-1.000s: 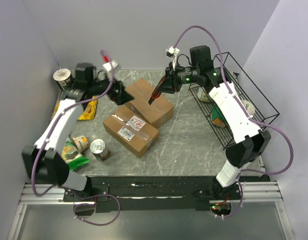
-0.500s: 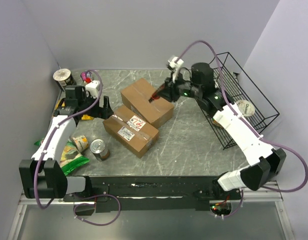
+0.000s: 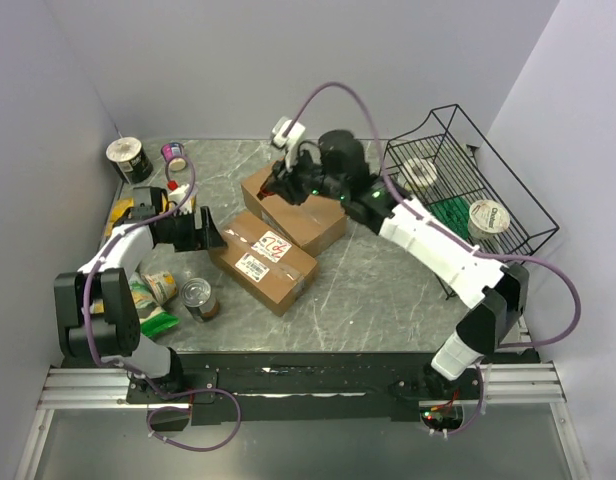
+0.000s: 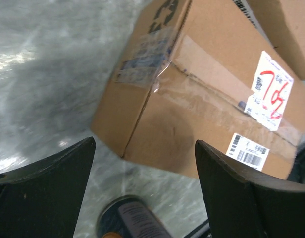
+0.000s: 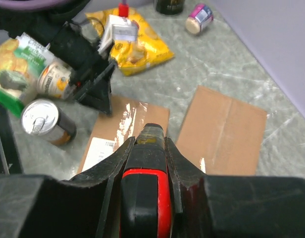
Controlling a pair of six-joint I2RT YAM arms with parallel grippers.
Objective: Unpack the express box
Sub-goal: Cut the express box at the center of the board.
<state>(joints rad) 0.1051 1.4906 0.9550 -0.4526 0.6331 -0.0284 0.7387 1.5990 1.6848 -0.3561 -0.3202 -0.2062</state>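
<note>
We see the left gripper (image 4: pixel 145 144) spread wide at the left end of the labelled express box (image 3: pixel 261 258), mid-table (image 3: pixel 388 290). The right gripper (image 5: pixel 146 148) is clamped on a red-and-black cutter (image 5: pixel 145 208) above the far box (image 3: pixel 293 205); the blade is hidden from us. A can (image 4: pixel 132 220) is cut off.

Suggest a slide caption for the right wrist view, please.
Right fingers clamp a red-and-black tool above the labelled box and plain box.
</note>
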